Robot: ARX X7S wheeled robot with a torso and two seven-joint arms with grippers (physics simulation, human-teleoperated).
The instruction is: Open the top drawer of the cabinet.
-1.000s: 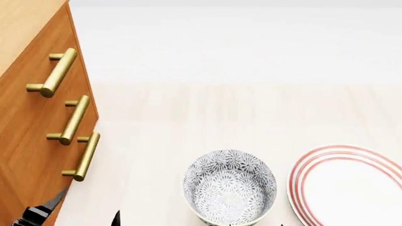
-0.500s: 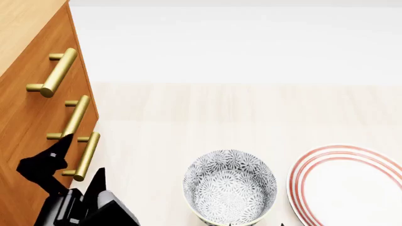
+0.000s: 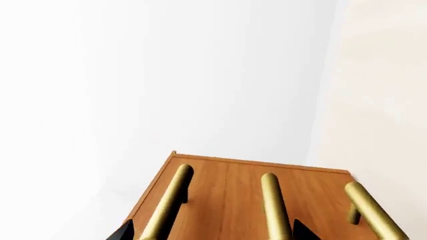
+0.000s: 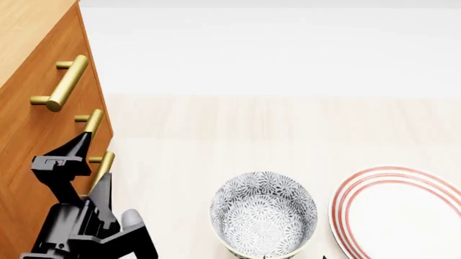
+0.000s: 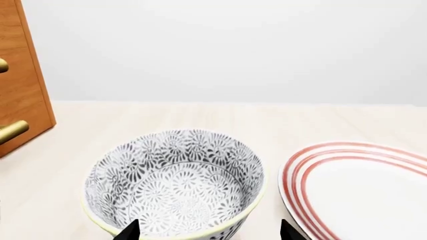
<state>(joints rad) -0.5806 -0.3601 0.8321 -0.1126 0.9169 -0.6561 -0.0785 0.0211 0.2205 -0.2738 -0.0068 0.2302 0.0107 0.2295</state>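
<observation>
- The cabinet [image 4: 32, 135] stands at about 9 o'clock in the head view, its orange-brown front running down the left edge with three brass bar handles stacked on it
- The top drawer [image 4: 40, 70] is the uppermost one, at roughly 10 o'clock; its front sits flush with the drawers below, so it is closed, and its brass handle [image 4: 63, 83] has nothing on it
- The left gripper [image 4: 85, 164] is up against the cabinet front at about 8 o'clock, its black fingers spread apart, one by the middle handle [image 4: 92, 123] and the other by the lowest handle [image 4: 103, 164]; it grasps nothing that I can see
- From the left wrist camera the three handles run side by side, with the two dark fingertips [image 3: 122, 231] showing at the frame edge either side of the middle bar
- The right gripper [image 5: 208, 231] shows only as two dark tips, spread apart, right by the rim of the patterned bowl [image 5: 175, 187]; it holds nothing
- The bowl sits at 6 o'clock in the head view, with a red-ringed white plate [image 4: 403, 213] just beside it at 4 o'clock, both on the pale tabletop [image 4: 252, 124]
</observation>
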